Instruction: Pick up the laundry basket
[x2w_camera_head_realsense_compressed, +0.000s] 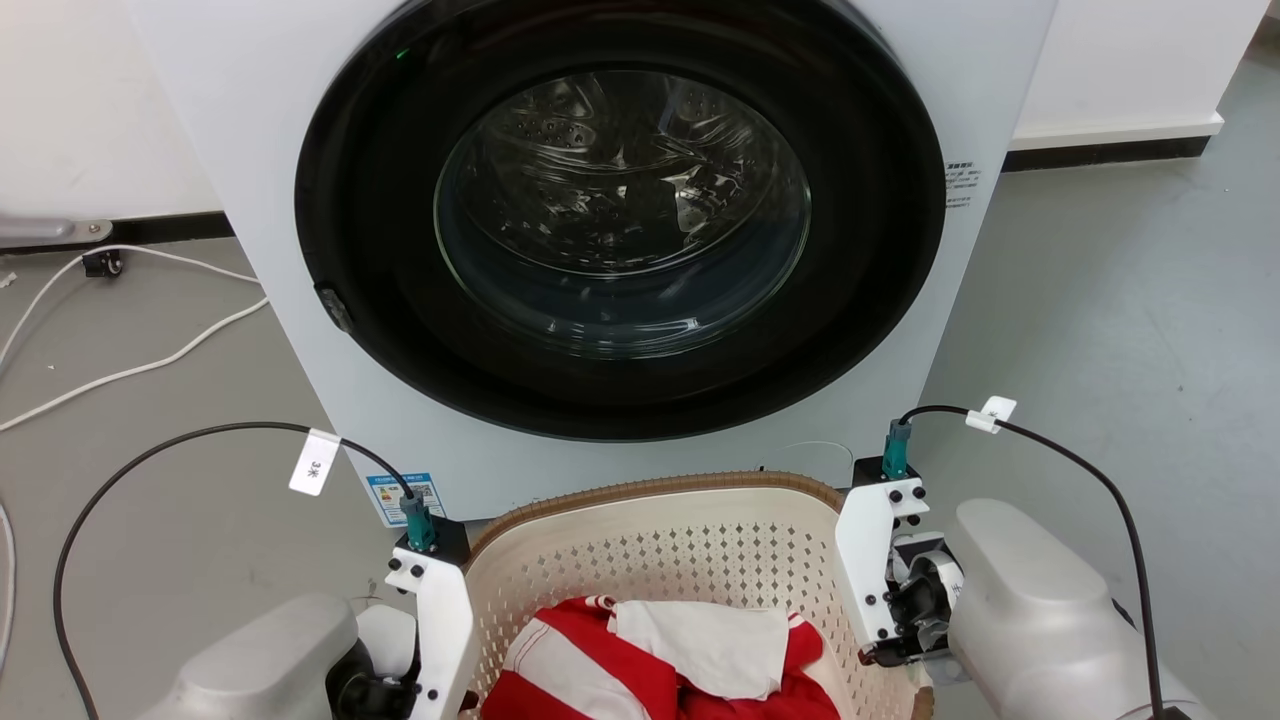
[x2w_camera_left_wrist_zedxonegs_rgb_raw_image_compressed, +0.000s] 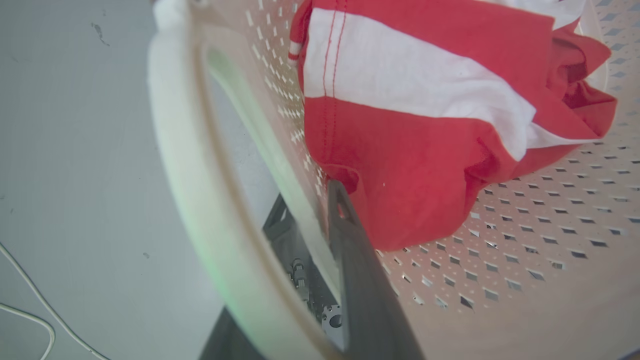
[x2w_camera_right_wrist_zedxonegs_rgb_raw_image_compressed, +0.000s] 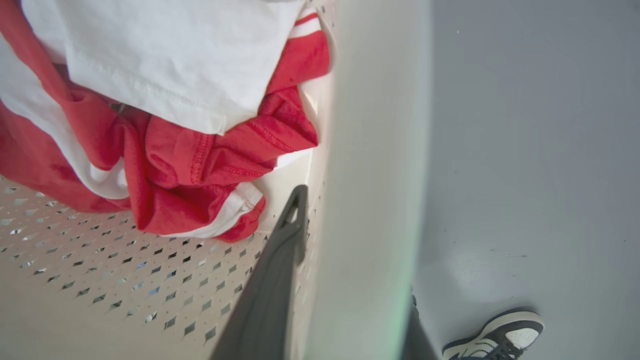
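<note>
Currently the laundry basket (x2w_camera_head_realsense_compressed: 690, 560) shows low in the head view, just in front of the washer (x2w_camera_head_realsense_compressed: 250, 150) and between the two arms, with red-and-white clothes (x2w_camera_head_realsense_compressed: 590, 650) heaped inside. The left fingers (x2w_camera_left_wrist_zedxonegs_rgb_raw_image_compressed: 350, 240) straddle its side wall at the handle opening, one inside and one outside, closed to about the wall's thickness, so we read them as clamped on it. Of the right fingers (x2w_camera_right_wrist_zedxonegs_rgb_raw_image_compressed: 280, 260), one lies along the inner wall. The other is mostly hidden behind the blurred rim, so we cannot tell whether that side is clamped. Main risk, in our judgement, is an uneven hold: the basket would tip toward the unverified right side and spill its load. Second, the thin perforated plastic may flex and slide out of a pinch. Third, the clothes hang right against the inner left finger and could snag. As for surroundings, the washer's closed door (x2w_camera_head_realsense_compressed: 620, 210) stands close behind the far rim, so a forward swing would strike it. A person's shoe (x2w_camera_right_wrist_zedxonegs_rgb_raw_image_compressed: 500, 335) is on the floor (x2w_camera_head_realsense_compressed: 1100, 300) near the right side, and white cables (x2w_camera_head_realsense_compressed: 130, 370) lie well off to the left.
</note>
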